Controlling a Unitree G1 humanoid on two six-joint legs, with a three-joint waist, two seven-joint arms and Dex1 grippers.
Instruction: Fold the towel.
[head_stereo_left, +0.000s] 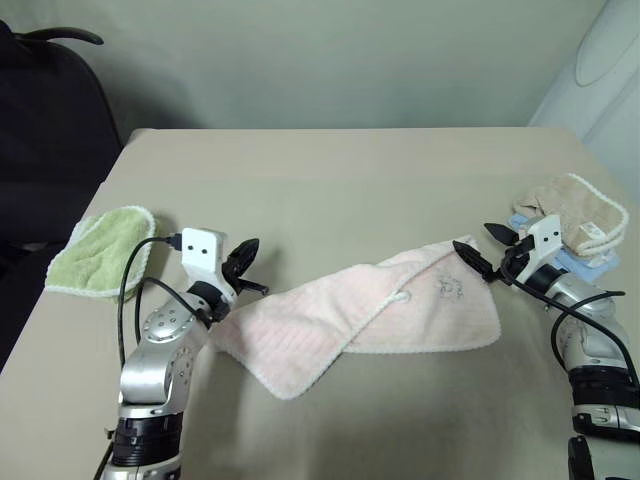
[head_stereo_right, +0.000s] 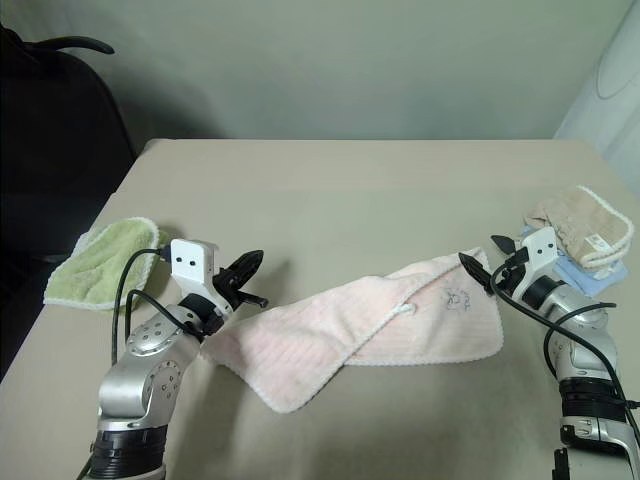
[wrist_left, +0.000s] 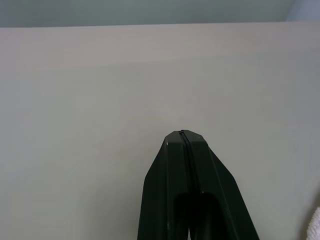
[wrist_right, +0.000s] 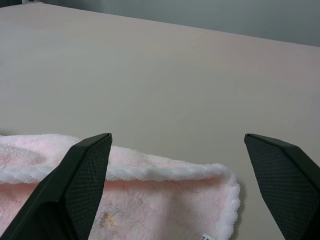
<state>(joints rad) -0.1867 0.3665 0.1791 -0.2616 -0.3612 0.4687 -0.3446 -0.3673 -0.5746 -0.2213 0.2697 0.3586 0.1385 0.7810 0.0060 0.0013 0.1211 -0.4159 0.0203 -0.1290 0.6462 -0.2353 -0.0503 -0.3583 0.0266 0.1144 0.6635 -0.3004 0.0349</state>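
Note:
The pale pink towel (head_stereo_left: 370, 310) lies crumpled across the middle of the table, partly folded over itself, with a small loop and a faint motif near its right end. My left gripper (head_stereo_left: 244, 262) hovers just past the towel's left end, shut with nothing between its fingers (wrist_left: 186, 165). My right gripper (head_stereo_left: 482, 250) stands wide open at the towel's right corner (wrist_right: 220, 175), above the cloth and not holding it.
A light green cloth (head_stereo_left: 100, 250) lies at the table's left edge. A beige towel with white trim (head_stereo_left: 580, 210) rests on a blue item at the right edge. A dark chair (head_stereo_left: 45, 110) stands beyond the left corner. Bare tabletop (head_stereo_left: 340, 170) stretches behind the towel.

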